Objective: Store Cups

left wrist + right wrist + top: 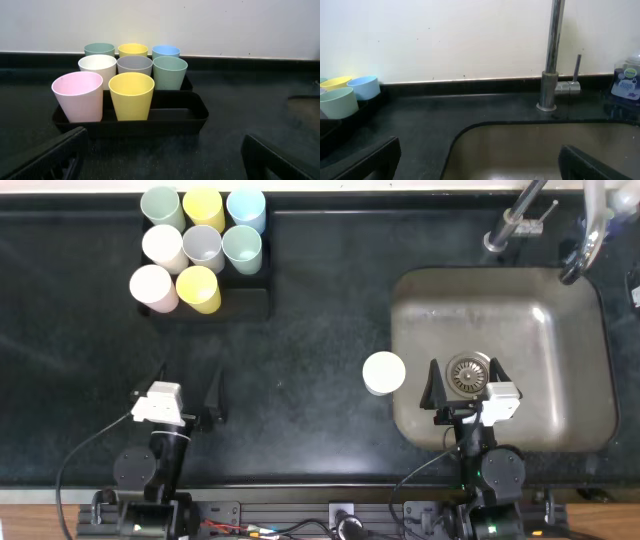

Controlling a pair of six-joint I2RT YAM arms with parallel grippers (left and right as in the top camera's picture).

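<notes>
A black tray [250, 305] at the back left of the counter holds several cups in pastel colours. Its front row has a pink cup [79, 95] and a yellow cup [131, 95], with a free slot [175, 107] beside them. A lone white cup [383, 373] stands on the counter just left of the sink [560, 430]. My left gripper [188, 390] is open and empty, a short way in front of the tray and facing it [165, 165]. My right gripper [465, 380] hangs open and empty over the sink's front part [480, 170], to the right of the white cup.
The steel sink has a drain [468, 372] and a tall faucet [552, 55] behind it. A soap bottle [627, 80] stands at the back right. Dark counter lies open between the tray and the sink. A pale wall runs along the counter's back.
</notes>
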